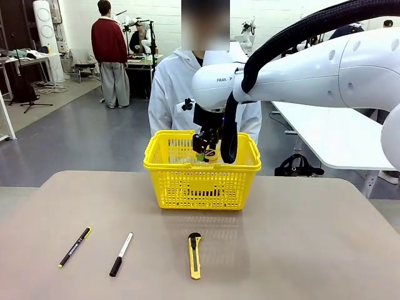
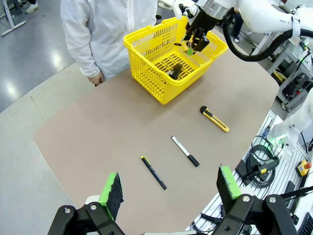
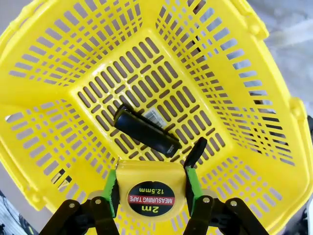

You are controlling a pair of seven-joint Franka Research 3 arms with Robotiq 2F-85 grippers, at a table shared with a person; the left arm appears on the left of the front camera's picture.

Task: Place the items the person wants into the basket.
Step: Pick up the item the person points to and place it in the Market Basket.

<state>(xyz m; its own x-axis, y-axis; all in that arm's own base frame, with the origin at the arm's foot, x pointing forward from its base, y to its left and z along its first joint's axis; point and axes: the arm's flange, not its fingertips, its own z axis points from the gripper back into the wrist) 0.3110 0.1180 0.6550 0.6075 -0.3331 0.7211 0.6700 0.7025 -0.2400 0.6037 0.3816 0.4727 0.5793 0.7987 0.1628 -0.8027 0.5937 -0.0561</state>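
Front view: tan table (image 1: pixel 300 250), rounded corners, person (image 1: pixel 169 94) in a white zip-up jacket standing at the far edge. Right arm (image 1: pixel 325 69) comes in from the right side and reaches across to the middle, wrist pointing down over the basket (image 1: pixel 187 184).

Basket: yellow, lattice sides, upright on the far half of the table, just in front of the person.

Left gripper (image 2: pixel 171 188): high above the near edge of the table, jaws spread wide, nothing between the green pads (image 2: pixel 111 188).

Right gripper (image 3: pixel 151 188): inside the basket's mouth, above the floor, green pads clamped on either side of the tape measure (image 3: pixel 150 196). Tape measure is yellow and round, label face toward the wrist camera, not touching the basket floor. Its black strap (image 3: pixel 195 149) sticks out past one finger.

On the near half of the table, well apart from the basket, in a row:
- utility knife (image 1: pixel 195 255), yellow, nearest the middle
- pen (image 1: pixel 75 247), black with yellow ends, farthest to the robot's left
- marker (image 1: pixel 121 254), half black, half white, between pen and knife, untouched

Basket floor: one black oblong object (image 3: pixel 145 131) lying flat, slightly off centre; possibly a case or a clip, the right wrist view does not settle it.
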